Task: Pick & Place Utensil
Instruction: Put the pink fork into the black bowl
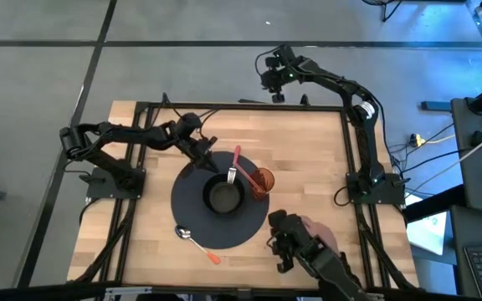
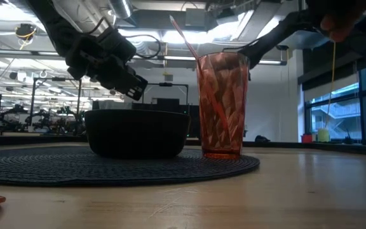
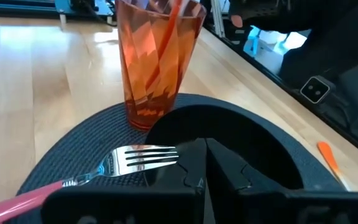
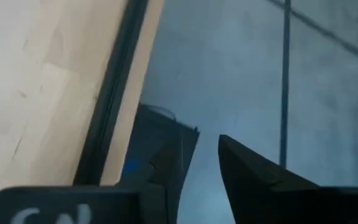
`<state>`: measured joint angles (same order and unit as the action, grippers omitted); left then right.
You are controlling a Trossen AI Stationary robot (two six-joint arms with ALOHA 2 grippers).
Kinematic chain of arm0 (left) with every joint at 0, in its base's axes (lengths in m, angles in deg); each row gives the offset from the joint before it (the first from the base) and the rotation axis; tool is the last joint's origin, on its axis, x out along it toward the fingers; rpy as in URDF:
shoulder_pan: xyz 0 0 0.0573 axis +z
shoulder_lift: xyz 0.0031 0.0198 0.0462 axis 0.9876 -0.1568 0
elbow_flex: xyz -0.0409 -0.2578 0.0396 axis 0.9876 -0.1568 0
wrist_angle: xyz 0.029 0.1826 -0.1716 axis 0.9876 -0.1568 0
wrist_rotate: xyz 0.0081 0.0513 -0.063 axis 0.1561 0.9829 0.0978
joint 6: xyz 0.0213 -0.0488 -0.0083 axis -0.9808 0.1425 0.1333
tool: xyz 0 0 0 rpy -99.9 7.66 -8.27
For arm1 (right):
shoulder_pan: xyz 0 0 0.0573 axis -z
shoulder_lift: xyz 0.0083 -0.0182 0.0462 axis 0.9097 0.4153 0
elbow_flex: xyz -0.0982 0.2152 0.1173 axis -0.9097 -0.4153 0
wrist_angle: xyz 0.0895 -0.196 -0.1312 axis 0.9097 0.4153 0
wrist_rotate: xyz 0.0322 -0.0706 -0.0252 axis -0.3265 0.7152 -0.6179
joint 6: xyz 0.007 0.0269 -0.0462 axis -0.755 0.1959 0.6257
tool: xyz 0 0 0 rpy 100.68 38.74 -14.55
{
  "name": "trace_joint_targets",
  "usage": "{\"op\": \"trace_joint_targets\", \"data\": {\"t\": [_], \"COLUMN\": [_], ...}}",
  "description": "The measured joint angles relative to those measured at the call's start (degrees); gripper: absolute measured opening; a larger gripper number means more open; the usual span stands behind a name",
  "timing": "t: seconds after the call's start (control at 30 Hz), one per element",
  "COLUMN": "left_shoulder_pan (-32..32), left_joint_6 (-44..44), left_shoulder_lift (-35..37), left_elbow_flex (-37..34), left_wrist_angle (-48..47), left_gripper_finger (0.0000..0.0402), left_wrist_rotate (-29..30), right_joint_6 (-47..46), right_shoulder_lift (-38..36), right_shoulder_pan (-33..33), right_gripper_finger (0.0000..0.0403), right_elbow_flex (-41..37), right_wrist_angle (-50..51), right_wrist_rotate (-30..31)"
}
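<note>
A pink-handled fork (image 1: pixel 234 163) lies with its tines (image 3: pixel 143 157) on the far rim of a black bowl (image 1: pixel 223 198) and its handle running back toward the table's far edge. The bowl sits on a round dark mat (image 1: pixel 187 209). Right of it stands an orange tumbler (image 1: pixel 263 182) with a pinkish straw (image 2: pixel 183 37) leaning out of it. My left gripper (image 3: pixel 205 152) is shut and hovers just above the bowl's far-left rim, beside the fork's tines. My right gripper (image 1: pixel 273 84) is open, raised over the floor beyond the table's far edge.
A spoon (image 1: pixel 192 241) with an orange handle end lies across the mat's near edge. A person's hand (image 1: pixel 315 230) and dark sleeve reach over the table's near right corner. Bare wood shows left and right of the mat.
</note>
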<state>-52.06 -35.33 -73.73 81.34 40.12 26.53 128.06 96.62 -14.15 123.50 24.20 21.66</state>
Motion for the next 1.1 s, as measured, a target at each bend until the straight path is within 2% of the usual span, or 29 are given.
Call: {"op": "trace_joint_targets", "data": {"t": [0.07,0.13,0.2,0.3,0.43,0.73,0.9,1.1], "left_shoulder_pan": [-0.3,-0.4,-0.1,0.5,1.6,2.1,2.1,2.9], "left_joint_6": [0.0,0.5,1.5,4.3,7.5,10.8,13.4,14.5], "left_shoulder_lift": [0.0,0.0,0.0,0.0,0.0,0.0,0.0,0.0], "left_elbow_flex": [0.0,0.0,0.0,0.0,0.0,0.0,0.0,0.0], "left_wrist_angle": [0.0,0.1,0.5,2.7,5.9,11.4,11.5,9.9], "left_gripper_finger": [0.0004,0.0004,0.0004,0.0004,0.0004,0.0004,0.0004,0.0004], "left_wrist_rotate": [0.5,0.5,0.6,0.6,0.8,5.7,8.4,17.4], "right_joint_6": [1.5,9.6,16.6,22.6,29.0,31.7,31.9,31.7], "right_shoulder_lift": [0.2,0.2,0.2,0.2,0.2,0.2,2.1,3.6], "right_shoulder_pan": [0.0,-0.1,-0.5,-1.1,-1.8,-6.1,-8.7,-11.3], "right_gripper_finger": [0.0113,0.0118,0.0119,0.0119,0.0120,0.0120,0.0120,0.0120], "right_elbow_flex": [0.0,0.0,0.0,0.0,0.0,-0.1,-0.1,-0.1], "right_wrist_angle": [2.5,7.7,11.1,13.7,18.0,24.8,24.6,25.1], "right_wrist_rotate": [-2.4,-7.9,-9.3,-10.4,-16.3,-24.5,-24.5,-21.6]}}
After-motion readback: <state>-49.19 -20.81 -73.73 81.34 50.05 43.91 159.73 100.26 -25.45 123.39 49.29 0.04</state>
